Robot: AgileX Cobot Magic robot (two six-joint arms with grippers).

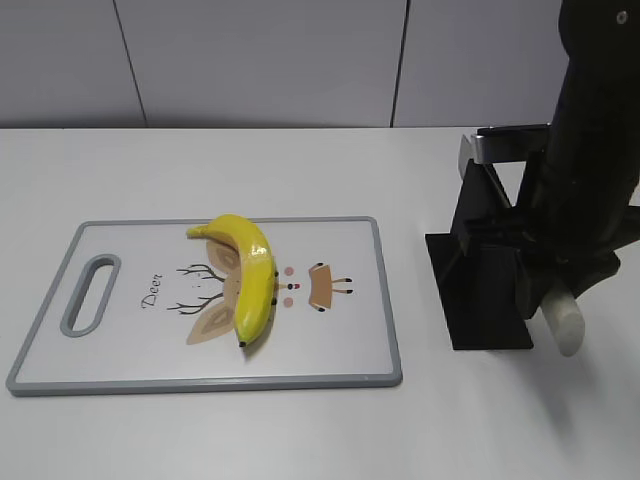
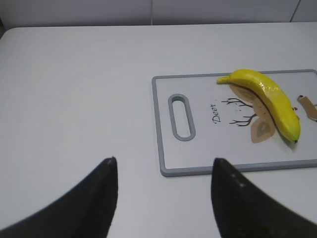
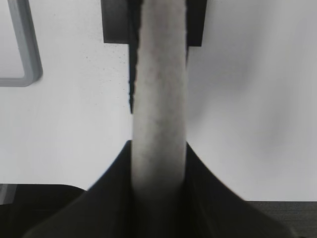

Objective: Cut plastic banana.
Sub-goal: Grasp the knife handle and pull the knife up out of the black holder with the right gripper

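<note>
The white table point(image 1: 200, 440) meets a grey panelled wall point(image 1: 250, 60). The plastic banana point(image 1: 250, 275) lies mid-cutting board point(image 1: 120, 375), toward the left edge. The left gripper point(image 2: 163, 173) hangs agape; the right gripper point(image 3: 158, 171) clamps a white handle point(image 3: 158, 99) over a black stand point(image 1: 480, 280) near the right edge.

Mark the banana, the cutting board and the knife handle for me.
plastic banana point(image 1: 252, 278): exterior view, mid-body.
cutting board point(image 1: 120, 345): exterior view, bare lower-left area.
knife handle point(image 3: 159, 114): right wrist view, middle of shaft.

My jaws look matt black; the banana point(image 1: 250, 278) is glossy yellow plastic, the tabletop point(image 1: 200, 160) smooth matt white.
</note>
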